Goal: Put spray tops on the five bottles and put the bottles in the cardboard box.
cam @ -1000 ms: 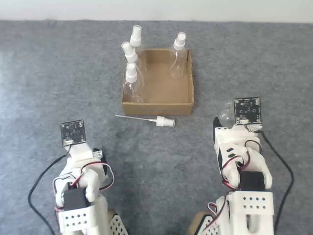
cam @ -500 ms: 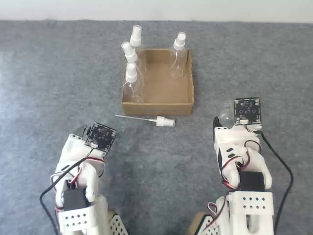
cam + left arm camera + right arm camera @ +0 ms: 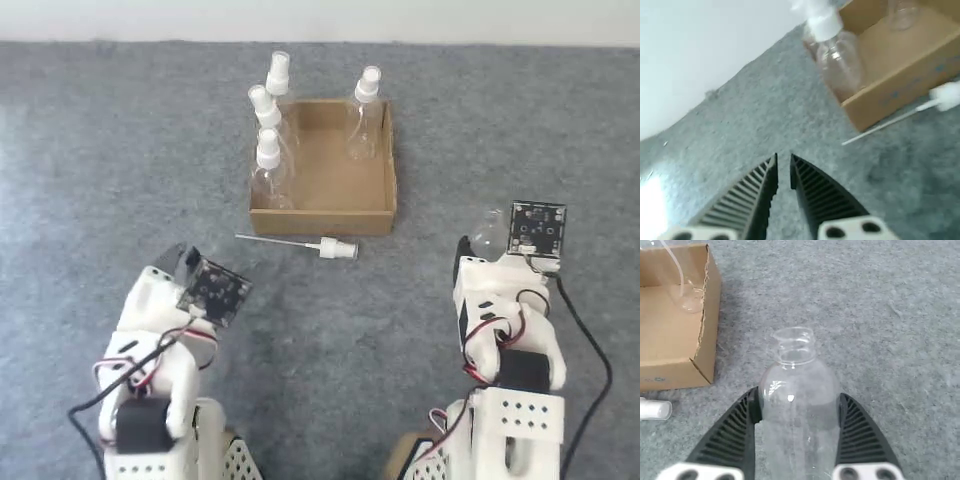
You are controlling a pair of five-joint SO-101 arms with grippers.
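The cardboard box (image 3: pixel 375 208) holds several clear bottles with white spray tops (image 3: pixel 268 150), most along its left side and one (image 3: pixel 366 88) at the far right corner. A loose spray top (image 3: pixel 338 248) with a long dip tube lies on the carpet just in front of the box. My right gripper (image 3: pixel 797 399) is shut on an uncapped clear bottle (image 3: pixel 794 382), held upright right of the box (image 3: pixel 675 335); the same bottle (image 3: pixel 487 229) shows from above. My left gripper (image 3: pixel 783 162) hovers raised at the near left, shut and empty, pointing toward the box (image 3: pixel 900 85).
Grey carpet covers the whole table. A white wall edge runs along the far side. Open carpet lies between the two arm bases (image 3: pixel 330 380) and to both sides of the box.
My left arm has lifted and swung its wrist to the right, toward the loose spray top. My right arm has shifted a little to the right with the bottle.
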